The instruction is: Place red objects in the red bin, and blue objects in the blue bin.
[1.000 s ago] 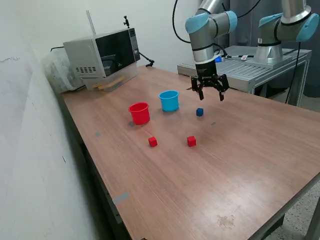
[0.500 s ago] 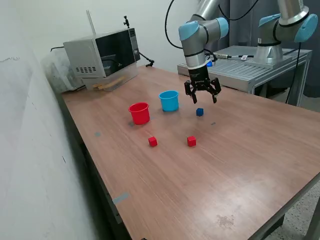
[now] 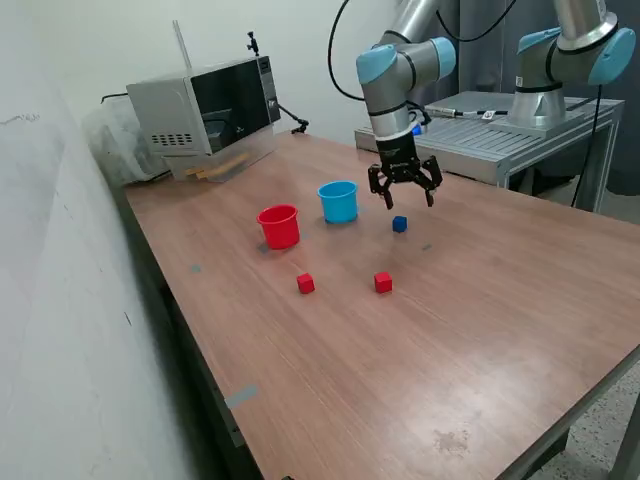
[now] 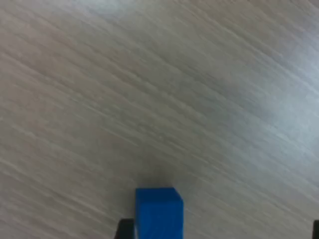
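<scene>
While the arm stood over the far half of the table (image 3: 480, 330), the nearest task items in the exterior view were the two red cubes: one (image 3: 383, 283) near the table's middle and the other (image 3: 305, 284) at its 9 o'clock, well apart. Beyond them, at about 12 o'clock from the first red cube, lay a single blue cube (image 3: 399, 224); only one blue cube could be found in either view. The red cup (image 3: 279, 226) stood at the blue cube's 9 o'clock, and the light blue cup (image 3: 338, 201) sat between them, near the blue cube at roughly its 10 o'clock. Farthest back stood a microwave (image 3: 205, 108).

The gripper (image 3: 404, 199) hung just above the blue cube, released, its fingers (image 3: 385, 192) spread and holding nothing. The wrist view showed the blue cube (image 4: 159, 212) upright on the wood grain, at the frame's edge rather than centred, with dark finger parts barely visible beside it.

Judged from this, the step in hand was the pick of the blue cube. Done well, it called for centring the cube between the jaws before descending, squaring the fingers to two opposite faces, lowering until the pads flanked the cube without striking the table, then closing. A skewed approach would probably nudge the small cube aside. The short carry toward the light blue cup needed a lift clear of its rim.
</scene>
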`<state>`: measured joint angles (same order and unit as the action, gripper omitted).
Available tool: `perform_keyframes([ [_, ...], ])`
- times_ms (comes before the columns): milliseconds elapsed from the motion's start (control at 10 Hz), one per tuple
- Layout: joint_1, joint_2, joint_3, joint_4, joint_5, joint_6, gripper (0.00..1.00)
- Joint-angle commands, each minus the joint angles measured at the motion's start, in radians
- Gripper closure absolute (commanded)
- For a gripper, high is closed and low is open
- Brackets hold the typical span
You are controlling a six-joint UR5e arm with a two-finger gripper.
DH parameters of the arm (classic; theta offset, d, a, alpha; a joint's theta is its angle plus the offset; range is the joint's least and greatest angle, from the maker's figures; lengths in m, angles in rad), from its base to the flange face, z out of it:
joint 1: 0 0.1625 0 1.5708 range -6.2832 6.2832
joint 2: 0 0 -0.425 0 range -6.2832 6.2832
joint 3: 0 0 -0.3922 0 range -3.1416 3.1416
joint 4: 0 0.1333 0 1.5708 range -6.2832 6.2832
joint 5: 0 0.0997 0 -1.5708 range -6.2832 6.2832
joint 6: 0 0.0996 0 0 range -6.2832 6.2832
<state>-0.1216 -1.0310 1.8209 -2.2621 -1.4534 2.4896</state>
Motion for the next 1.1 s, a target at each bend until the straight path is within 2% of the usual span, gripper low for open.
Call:
perform_keyframes([
  [0, -0.019, 0.038, -0.012, -0.016, 0.005, -0.037, 0.00],
  [300, -0.023, 0.042, -0.011, -0.031, 0.007, -0.038, 0.00],
  [400, -0.021, 0.046, -0.011, -0.036, 0.022, -0.075, 0.00],
  [500, -0.020, 0.049, -0.011, -0.034, 0.057, -0.115, 0.00],
  [1000, -0.018, 0.074, -0.011, -0.040, 0.062, -0.118, 0.00],
])
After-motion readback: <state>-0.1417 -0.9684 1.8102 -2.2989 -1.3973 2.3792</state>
